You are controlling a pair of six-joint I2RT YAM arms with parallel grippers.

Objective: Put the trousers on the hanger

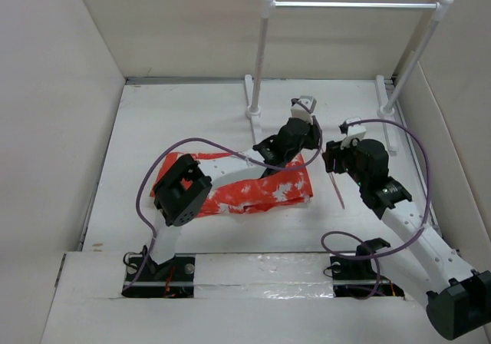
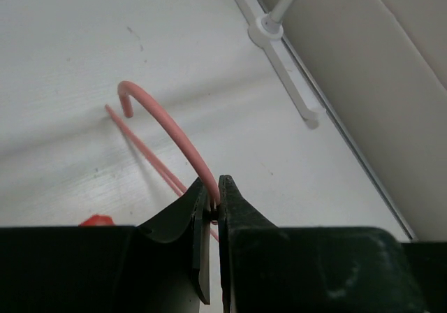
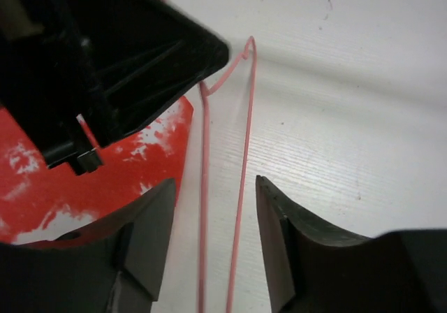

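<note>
The orange-red trousers with white splotches lie bunched on the table, partly under my left arm. They also show at the left of the right wrist view. My left gripper is shut on the wire of the pink hanger's hook, just beyond the trousers' right end. The thin hanger runs down toward the near side. My right gripper is open, its fingers on either side of the hanger's two wires without touching them.
A white rail on two posts stands at the back, its right foot on the table close to the right wall. White walls enclose the table on three sides. Purple cables loop off both arms.
</note>
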